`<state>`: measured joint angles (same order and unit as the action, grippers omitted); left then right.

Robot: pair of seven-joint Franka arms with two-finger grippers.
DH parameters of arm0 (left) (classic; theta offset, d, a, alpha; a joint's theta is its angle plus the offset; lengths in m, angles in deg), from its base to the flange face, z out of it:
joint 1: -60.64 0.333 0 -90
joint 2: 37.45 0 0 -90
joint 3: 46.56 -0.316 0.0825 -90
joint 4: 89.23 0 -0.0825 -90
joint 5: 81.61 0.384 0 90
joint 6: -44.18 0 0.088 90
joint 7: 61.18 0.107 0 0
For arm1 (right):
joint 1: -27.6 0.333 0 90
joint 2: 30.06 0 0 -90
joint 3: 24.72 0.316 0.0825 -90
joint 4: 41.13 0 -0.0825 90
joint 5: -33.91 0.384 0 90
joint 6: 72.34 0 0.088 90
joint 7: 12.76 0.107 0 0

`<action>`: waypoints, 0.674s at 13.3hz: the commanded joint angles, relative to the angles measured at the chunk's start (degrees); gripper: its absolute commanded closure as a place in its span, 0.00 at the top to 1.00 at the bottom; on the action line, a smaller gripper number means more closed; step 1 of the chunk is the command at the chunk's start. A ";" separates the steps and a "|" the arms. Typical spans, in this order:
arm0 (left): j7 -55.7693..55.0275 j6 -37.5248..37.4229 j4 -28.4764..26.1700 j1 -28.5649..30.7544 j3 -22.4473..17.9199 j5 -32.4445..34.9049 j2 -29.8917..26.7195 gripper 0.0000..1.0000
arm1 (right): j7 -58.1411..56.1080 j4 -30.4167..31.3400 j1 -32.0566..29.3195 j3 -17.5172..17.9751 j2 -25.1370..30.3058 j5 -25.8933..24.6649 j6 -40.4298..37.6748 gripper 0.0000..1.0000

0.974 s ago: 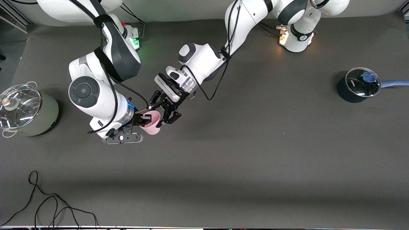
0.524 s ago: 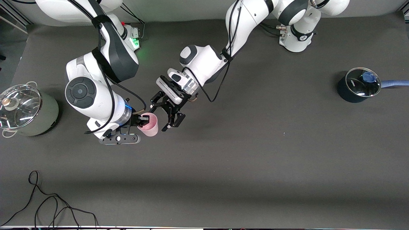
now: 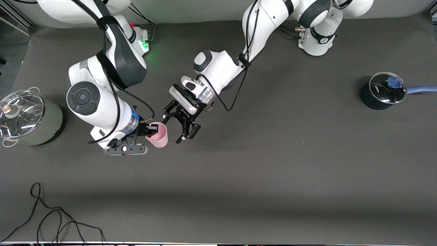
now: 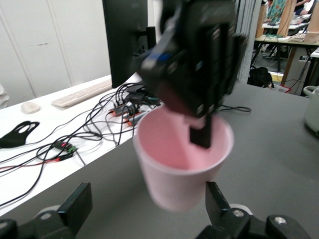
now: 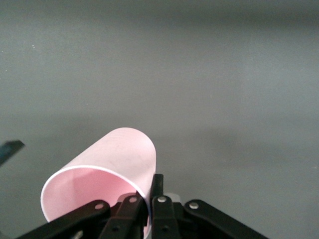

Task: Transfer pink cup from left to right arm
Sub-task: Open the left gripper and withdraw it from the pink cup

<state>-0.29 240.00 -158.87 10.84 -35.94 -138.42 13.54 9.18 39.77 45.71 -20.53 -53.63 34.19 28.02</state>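
Observation:
The pink cup (image 3: 160,137) is held above the table, tilted, by my right gripper (image 3: 150,130). That gripper is shut on the cup's rim, with one finger inside and one outside. The right wrist view shows the cup (image 5: 112,162) pinched at its rim by the right gripper (image 5: 151,196). My left gripper (image 3: 172,131) is open beside the cup and does not touch it. In the left wrist view the cup (image 4: 174,174) hangs between the spread fingers of the left gripper (image 4: 147,199), and the right gripper's finger (image 4: 202,134) reaches into it.
A pale green pot with a glass lid (image 3: 25,118) stands at the right arm's end of the table. A dark blue saucepan with a glass lid (image 3: 384,90) stands at the left arm's end. A black cable (image 3: 51,218) lies near the front camera's edge.
The left gripper, which stood around the cup a second ago, has drawn back from it with its fingers open. The right arm has shifted slightly toward its own end with the cup.

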 commanded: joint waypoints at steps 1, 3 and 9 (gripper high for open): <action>-0.07 -0.08 -3.21 1.81 -0.60 0.03 -1.59 1.00 | -3.03 0.83 -0.36 -1.44 1.68 -0.36 -1.22 0.00; 0.02 -0.52 -3.83 3.56 -0.60 0.73 -1.77 1.00 | -6.97 0.83 -0.36 -3.82 1.86 -0.36 -1.31 0.00; 0.11 -16.30 -8.93 13.82 -0.60 5.02 -7.82 1.00 | -28.14 1.19 -0.97 -16.11 3.18 1.30 -3.07 0.00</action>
<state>-0.18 230.89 -162.71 20.01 -36.72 -136.14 11.02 -12.13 39.87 44.90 -33.34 -52.29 34.24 26.04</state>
